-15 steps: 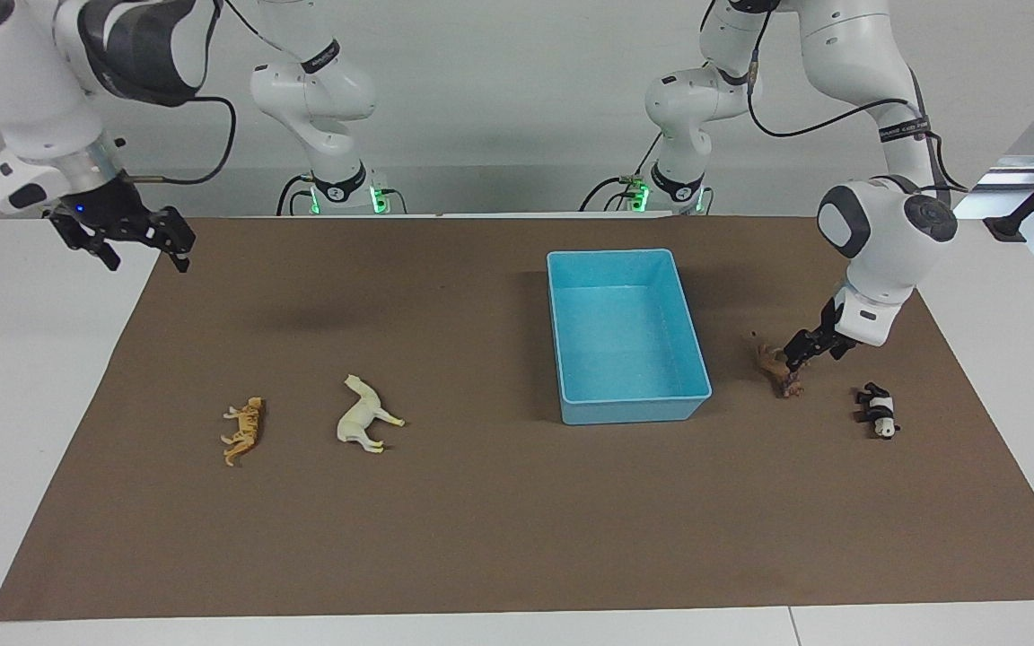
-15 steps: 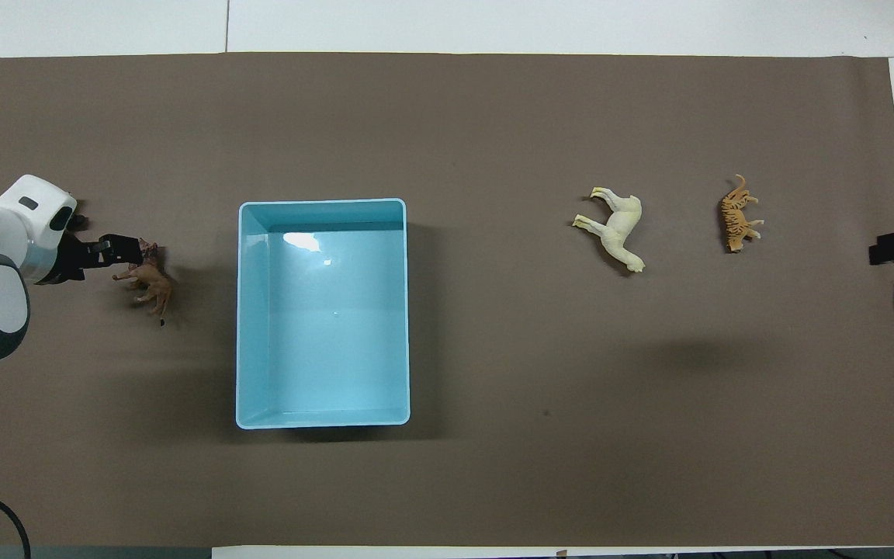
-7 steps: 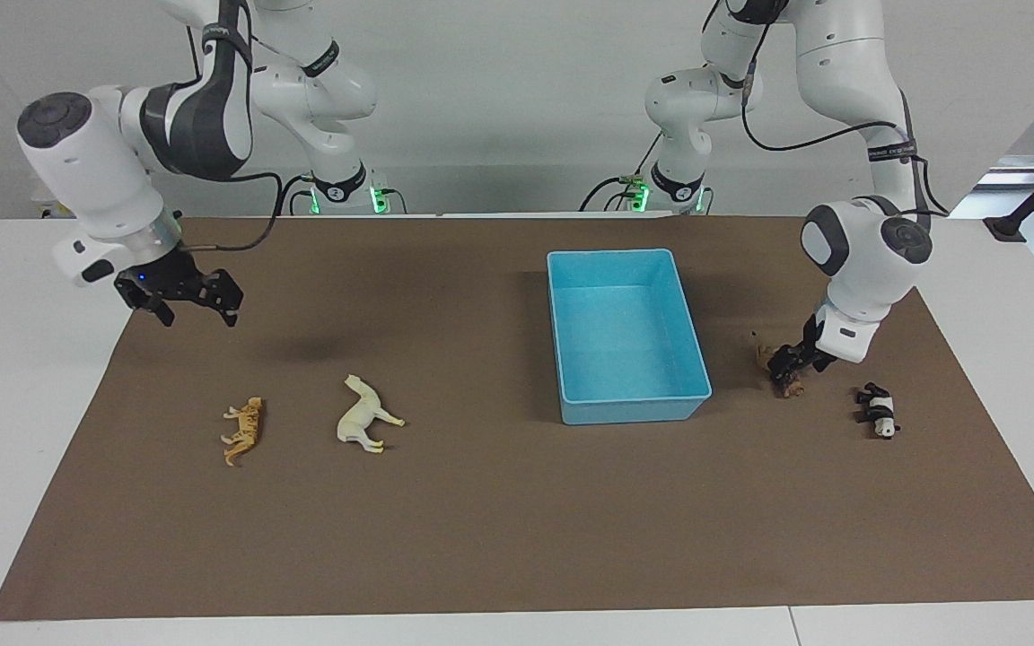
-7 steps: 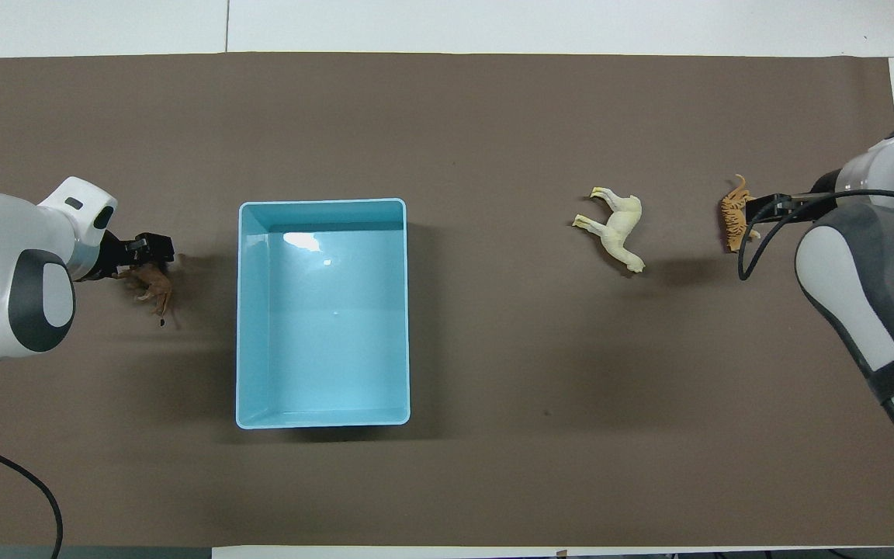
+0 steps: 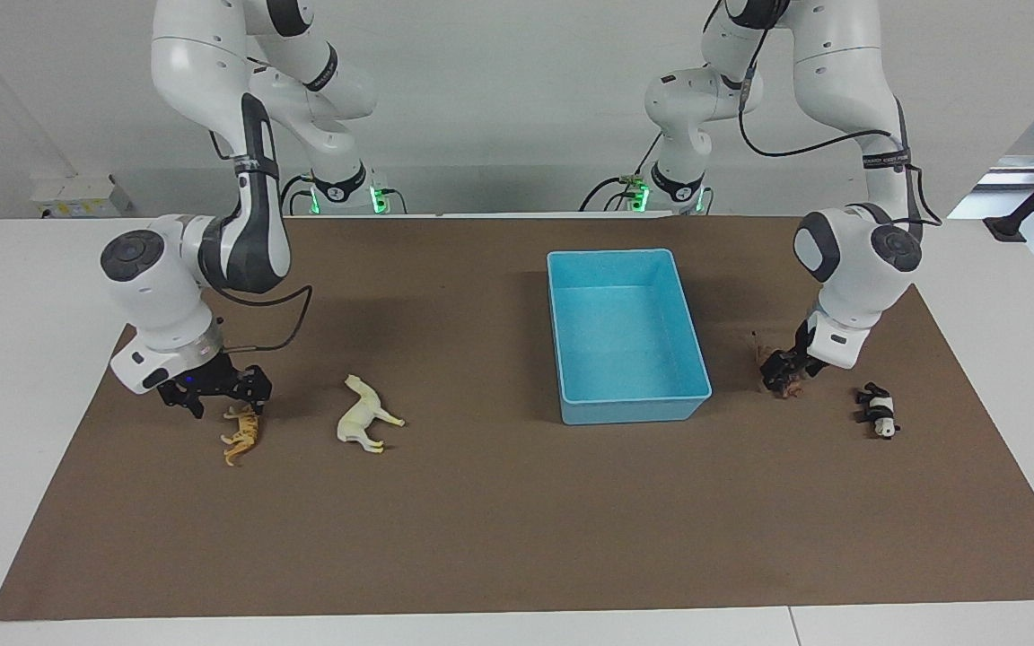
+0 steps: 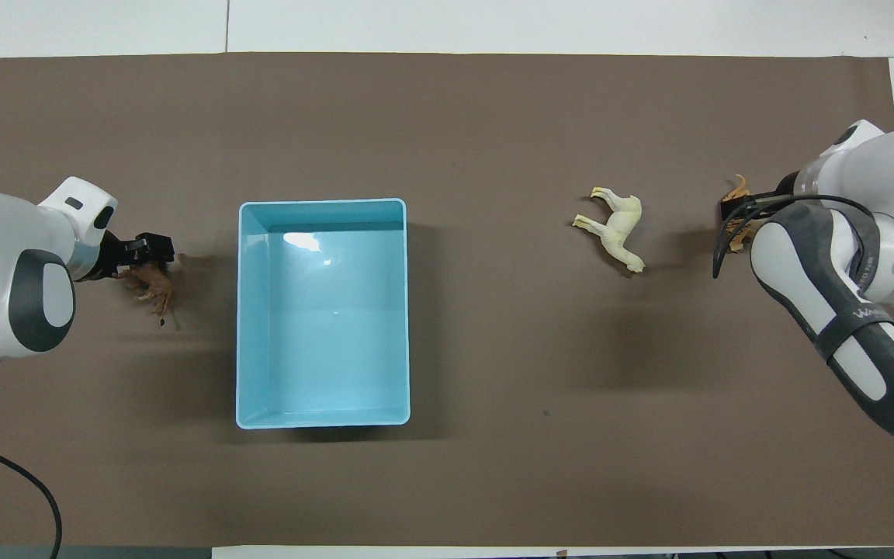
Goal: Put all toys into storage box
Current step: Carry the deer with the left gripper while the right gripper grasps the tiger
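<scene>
While nothing lies in the storage box (image 5: 634,411) yet, both arms are low on the bench (image 5: 517,538). From across it, the right hand (image 5: 223,405) hangs spread at the tiger (image 5: 242,437), at its eleven o'clock, set to straddle it, I'd judge. The horse (image 5: 364,417) lies on its side at the tiger's three o'clock. The box sits open at mid-bench, reachable by either arm. At its three o'clock the left hand (image 5: 786,370) is down on the lion (image 6: 154,281); whether it has clamped, I cannot tell. The panda (image 5: 878,411) waits at the lion's four o'clock.
</scene>
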Robot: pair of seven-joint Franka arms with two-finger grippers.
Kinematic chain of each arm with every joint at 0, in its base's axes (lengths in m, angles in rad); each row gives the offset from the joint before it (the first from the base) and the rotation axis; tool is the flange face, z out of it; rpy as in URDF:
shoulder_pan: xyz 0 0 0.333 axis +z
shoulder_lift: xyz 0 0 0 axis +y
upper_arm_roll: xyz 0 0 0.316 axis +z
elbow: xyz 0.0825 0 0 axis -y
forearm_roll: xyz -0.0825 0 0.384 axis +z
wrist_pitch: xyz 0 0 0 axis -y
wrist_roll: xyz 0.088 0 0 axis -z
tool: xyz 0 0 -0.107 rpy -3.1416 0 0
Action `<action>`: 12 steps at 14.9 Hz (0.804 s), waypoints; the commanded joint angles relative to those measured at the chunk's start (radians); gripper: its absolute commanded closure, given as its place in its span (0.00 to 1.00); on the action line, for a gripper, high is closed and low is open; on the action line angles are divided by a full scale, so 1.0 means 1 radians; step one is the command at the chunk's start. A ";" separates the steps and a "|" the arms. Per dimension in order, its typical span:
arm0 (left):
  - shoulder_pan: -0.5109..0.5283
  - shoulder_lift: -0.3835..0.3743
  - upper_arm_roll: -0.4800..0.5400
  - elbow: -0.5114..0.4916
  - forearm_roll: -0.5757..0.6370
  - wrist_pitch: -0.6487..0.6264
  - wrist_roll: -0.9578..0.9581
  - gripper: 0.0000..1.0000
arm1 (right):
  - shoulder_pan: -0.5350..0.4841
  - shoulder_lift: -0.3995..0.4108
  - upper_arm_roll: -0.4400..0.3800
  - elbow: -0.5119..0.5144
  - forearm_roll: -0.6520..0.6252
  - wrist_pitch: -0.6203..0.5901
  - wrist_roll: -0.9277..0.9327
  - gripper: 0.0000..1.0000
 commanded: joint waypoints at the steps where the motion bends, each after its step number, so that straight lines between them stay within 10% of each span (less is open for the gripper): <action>1: -0.013 -0.007 0.008 -0.013 0.015 -0.002 -0.014 0.00 | -0.015 0.023 0.008 0.026 0.018 0.006 -0.077 0.00; 10: -0.001 -0.073 0.008 -0.044 0.015 -0.109 -0.021 0.00 | -0.018 0.089 0.008 0.034 0.025 0.055 -0.102 0.06; 12: -0.007 -0.073 0.008 -0.045 0.015 -0.101 -0.034 0.00 | -0.018 0.087 0.008 0.035 0.109 0.040 -0.094 0.65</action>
